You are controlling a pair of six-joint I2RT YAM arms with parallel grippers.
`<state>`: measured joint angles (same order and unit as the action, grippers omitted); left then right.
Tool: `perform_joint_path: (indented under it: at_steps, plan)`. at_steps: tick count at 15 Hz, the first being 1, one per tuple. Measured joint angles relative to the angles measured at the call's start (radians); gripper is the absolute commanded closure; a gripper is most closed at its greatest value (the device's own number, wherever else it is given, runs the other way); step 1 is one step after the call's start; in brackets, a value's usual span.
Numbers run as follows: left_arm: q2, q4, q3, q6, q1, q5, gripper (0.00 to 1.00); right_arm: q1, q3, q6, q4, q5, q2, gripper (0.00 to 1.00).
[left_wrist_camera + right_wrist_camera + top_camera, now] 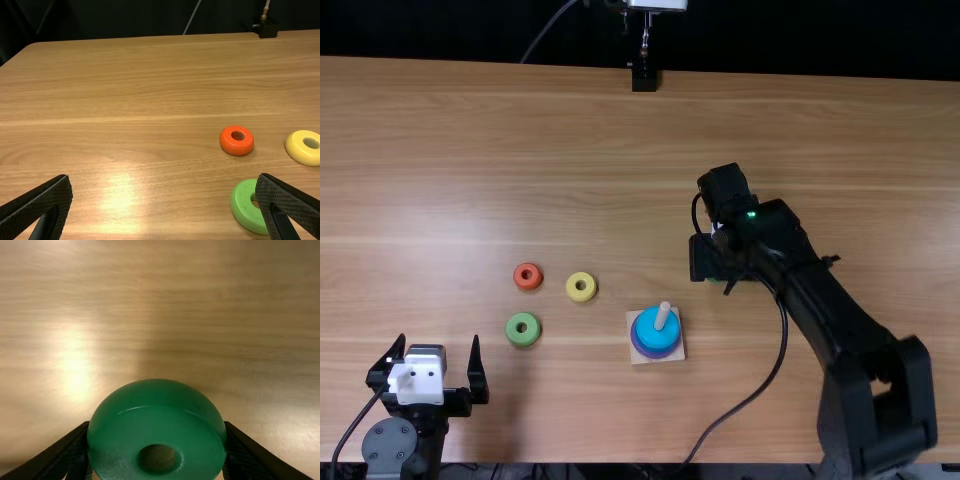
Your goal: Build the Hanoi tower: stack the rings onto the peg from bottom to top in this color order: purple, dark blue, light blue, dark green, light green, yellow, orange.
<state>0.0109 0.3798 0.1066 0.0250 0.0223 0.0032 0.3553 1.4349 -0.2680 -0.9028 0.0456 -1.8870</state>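
top view: table (570, 130), evenly bright; backdrop (450, 30), near black; faint soft shadow on the near side of the light green ring (512, 335). left wrist view: one soft-edged glare patch. right wrist view: one strong glare, one weaker; broad shadow beyond the dark green ring (160, 407), thin highlights on it

Toward the near edge of the worktop (570, 410), the light blue ring (657, 330) covers all but a rim of what lies beneath, leaving the separate layers too small to tell. From above, the right gripper (701, 258) hides nearly all of the dark green ring (157, 430); its own wrist view crops that ring and blurs the wood grain. The left wrist view cuts off the yellow ring (303, 150), while a finger of the left gripper (438, 345) covers part of the light green ring (244, 210).
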Motion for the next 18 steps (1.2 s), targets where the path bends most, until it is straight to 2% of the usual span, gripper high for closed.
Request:
perform_joint_path:
  at_steps: [4, 11, 15, 18]
  plan:
    - [0.000, 0.000, 0.000, 0.000, 0.000, 0.000, 0.00, 0.099, 0.061, 0.054, -0.151, 0.000, 0.120, 1.00]
    - [0.000, 0.000, 0.000, 0.000, 0.000, 0.000, 0.00, 0.188, 0.352, 0.159, -0.433, 0.000, 0.127, 1.00]
    - [0.000, 0.000, 0.000, 0.000, 0.000, 0.000, 0.00, 0.280, 0.444, 0.178, -0.546, 0.000, 0.127, 1.00]
    - [0.000, 0.000, 0.000, 0.000, 0.000, 0.000, 0.00, 0.324, 0.457, 0.180, -0.563, 0.000, 0.127, 1.00]
